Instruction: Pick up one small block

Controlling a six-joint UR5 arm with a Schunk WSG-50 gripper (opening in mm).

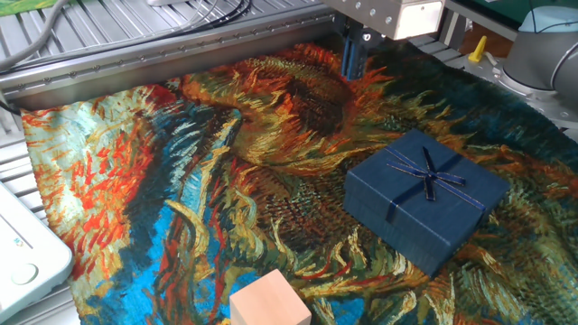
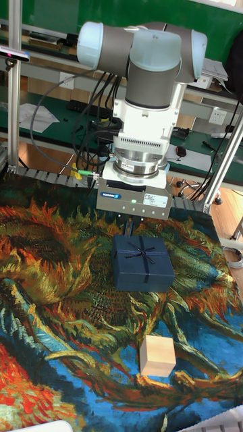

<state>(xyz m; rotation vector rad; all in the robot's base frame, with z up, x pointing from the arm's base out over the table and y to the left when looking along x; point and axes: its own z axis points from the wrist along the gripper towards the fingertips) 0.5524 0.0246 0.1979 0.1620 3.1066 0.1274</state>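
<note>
The small block (image 1: 269, 302), a pale peach-pink cube, rests on the painted cloth at the bottom edge of the fixed view. In the tall fixed view the small block (image 2: 157, 356) lies near the front, below the blue gift box. My gripper (image 1: 353, 61) hangs at the far edge of the cloth, well away from the block and behind the gift box. Its blue fingers stand close together with nothing between them. In the tall view the gripper (image 2: 135, 218) sits just above the gift box's far edge, and its fingertips barely show.
A dark blue ribboned gift box (image 1: 424, 199) lies on the cloth between the gripper and the block; it also shows as the gift box (image 2: 142, 262) in the tall view. A white device (image 1: 23, 257) sits at the left edge. Metal rails (image 1: 135, 45) run along the back.
</note>
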